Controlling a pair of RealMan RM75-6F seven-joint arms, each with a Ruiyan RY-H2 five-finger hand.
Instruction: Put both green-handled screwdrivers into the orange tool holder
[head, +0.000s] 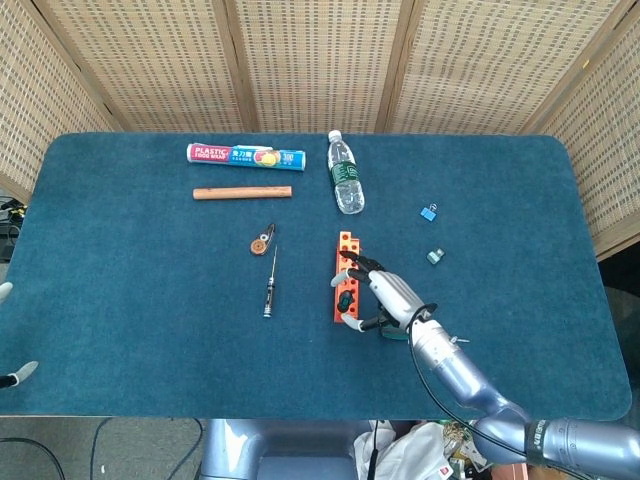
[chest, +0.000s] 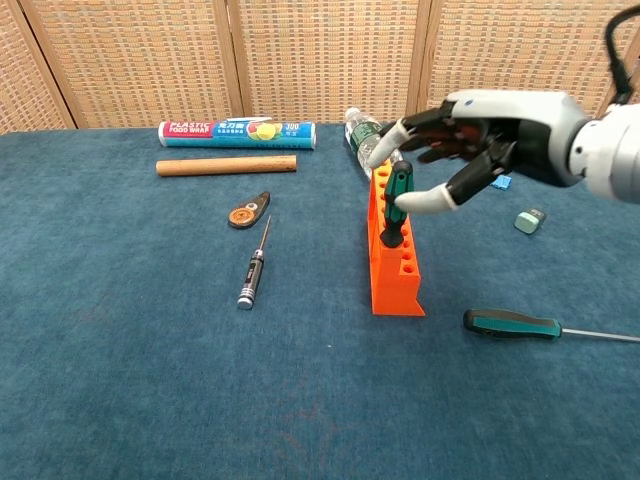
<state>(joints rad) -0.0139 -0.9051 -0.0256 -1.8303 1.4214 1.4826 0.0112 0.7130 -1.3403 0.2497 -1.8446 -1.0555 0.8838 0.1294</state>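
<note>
Progress: roughly half done, judging by how things lie; one of the two green-handled tools is in the holder, the other is not.
Seated screwdriver: the first green-handled screwdriver (chest: 396, 205) stands upright in a hole of the orange tool holder (chest: 395, 268), just under the fingertips of the right robot hand (chest: 470, 150).
Right robot hand: fingers spread apart and holding nothing; it hovers over the seated handle, thumb just beside it. Whether a fingertip brushes the handle is hard to tell from the chest view, but nothing is clamped.
Holder: stands on the blue surface (chest: 140, 380) directly below the right robot hand, its nearer holes unfilled.
Second screwdriver: the other green-handled screwdriver (chest: 520, 324) lies flat on the surface, below and to the near side of the right robot hand, apart from the holder, its shaft pointing away to the robot's right.
Left robot hand: only two pale fingertips show at the edge of the head view, well away from the right robot hand; I cannot tell how its fingers stand.
Remaining: lift the lying screwdriver, turn it shaft-down and seat it in a free hole.
Bystanders: a small black-handled driver (chest: 252, 272) and a water bottle (chest: 364, 139) sit out to the far side of the holder from the right robot hand.
</note>
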